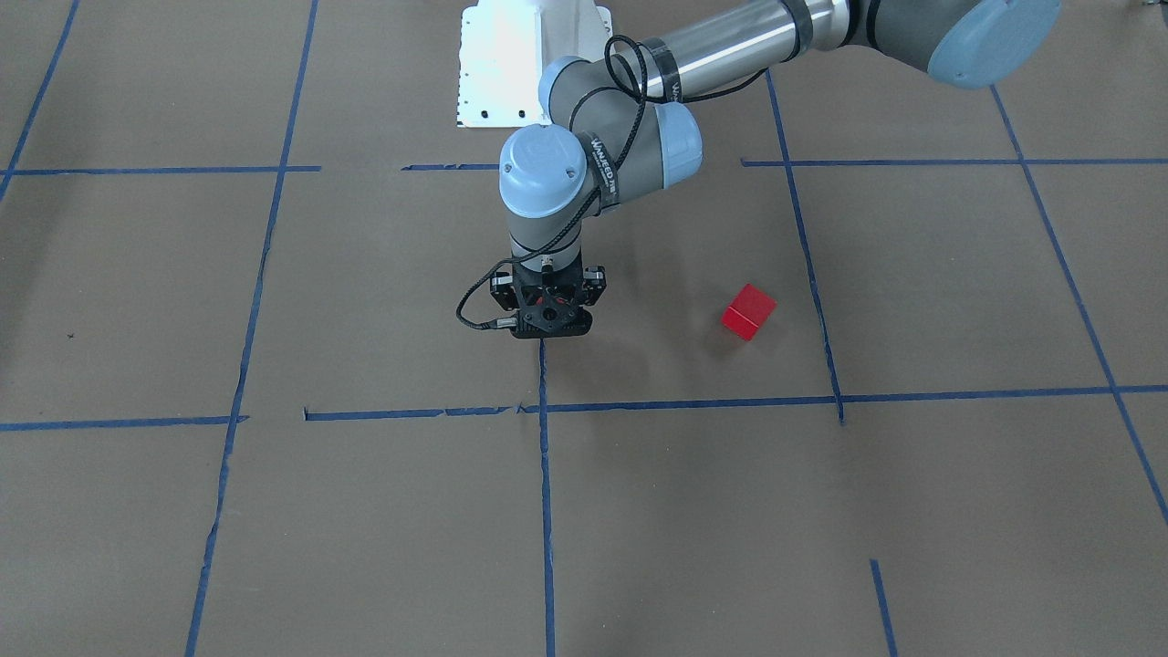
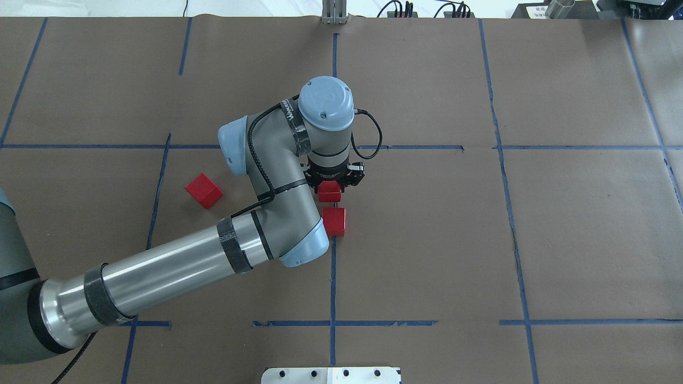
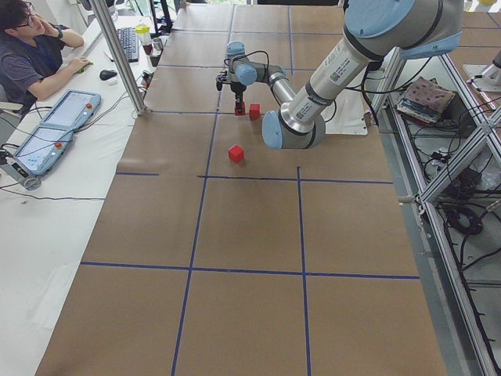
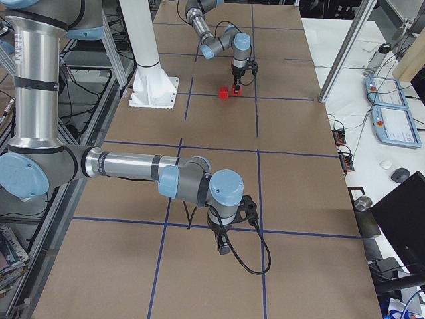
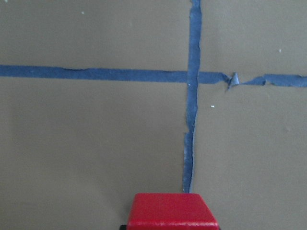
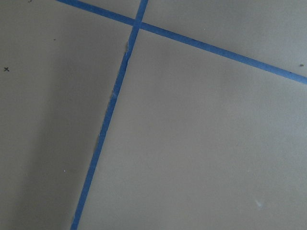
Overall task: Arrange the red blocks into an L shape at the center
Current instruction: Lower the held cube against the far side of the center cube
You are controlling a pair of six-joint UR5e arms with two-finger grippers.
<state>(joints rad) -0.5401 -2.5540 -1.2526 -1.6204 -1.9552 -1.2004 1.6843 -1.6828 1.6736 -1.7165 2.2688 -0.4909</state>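
While the left tool [image 2: 330, 186] seems clamped on one red block [image 2: 329, 192] over the tape line [image 2: 333, 277] of the center [image 2: 416, 240], a second block [image 2: 334, 221] sits just robot-side of it, apart, on that line. The third block [image 2: 203, 190] lies well off to the robot's left, nearer this arm. Whether the right tool [image 4: 224, 244] is open or closed, I cannot tell.

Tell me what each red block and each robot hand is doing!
Left gripper: shut on the gripped block.
Gripped block: held low at the center.
Second block: lying flat just beside it.
Third block: lying apart, turned askew.
Right gripper: cannot tell open or shut.
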